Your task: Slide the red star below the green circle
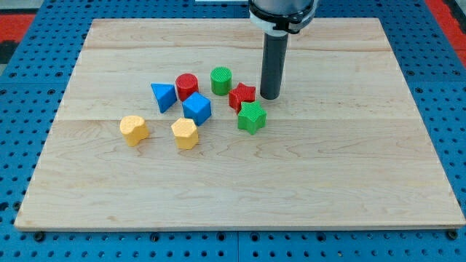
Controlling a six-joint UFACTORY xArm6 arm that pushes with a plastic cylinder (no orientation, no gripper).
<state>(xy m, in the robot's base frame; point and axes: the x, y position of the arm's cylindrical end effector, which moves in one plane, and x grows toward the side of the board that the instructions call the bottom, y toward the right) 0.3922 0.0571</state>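
The red star (pixel 242 95) lies on the wooden board, just below and to the right of the green circle (pixel 221 80). My tip (pixel 269 97) stands right beside the red star on its right, touching it or nearly so. A green star (pixel 251 117) lies directly below the red star, touching it or nearly so.
A red circle (pixel 187 86), a blue triangle (pixel 163 96) and a blue cube (pixel 196 108) sit left of the green circle. Two yellow blocks (pixel 134 129) (pixel 185 133) lie lower left. The wooden board's edge (pixel 240 225) borders a blue pegboard.
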